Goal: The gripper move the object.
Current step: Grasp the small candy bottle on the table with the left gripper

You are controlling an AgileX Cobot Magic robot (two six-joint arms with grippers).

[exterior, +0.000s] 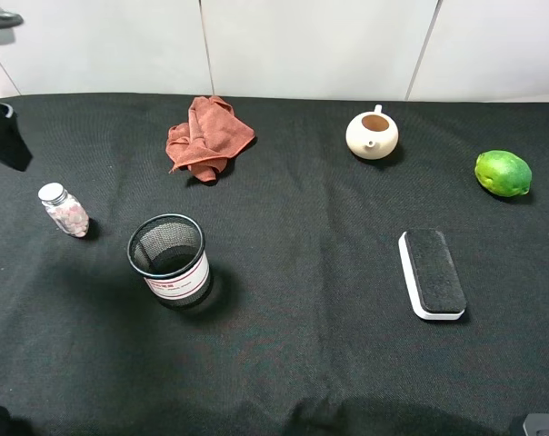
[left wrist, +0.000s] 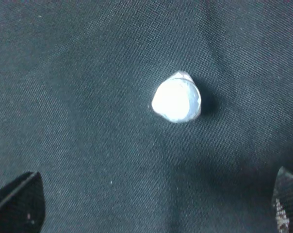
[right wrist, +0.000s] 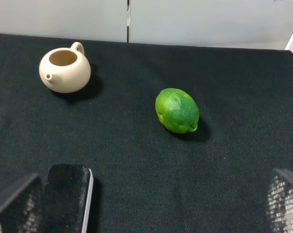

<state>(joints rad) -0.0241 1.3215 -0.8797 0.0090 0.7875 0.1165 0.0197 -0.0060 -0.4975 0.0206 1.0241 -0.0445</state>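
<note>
The object, a small clear bottle (exterior: 65,211) with a silver-white cap and pale pink contents, stands at the left of the black table, left of the mesh cup (exterior: 169,257). In the left wrist view its cap (left wrist: 176,100) shows from straight above. My left gripper (left wrist: 154,208) is open, with its two dark fingertips (left wrist: 20,204) far apart near the picture's corners and clear of the bottle. My right gripper (right wrist: 151,206) is open and empty. Part of my left gripper shows at the left edge of the exterior high view.
A rust-red cloth (exterior: 206,136) lies at the back. A cream teapot (exterior: 373,134) and a green lime (exterior: 503,173) sit at the back right. A black board eraser (exterior: 431,272) lies at the right, beside my right gripper's finger (right wrist: 15,204).
</note>
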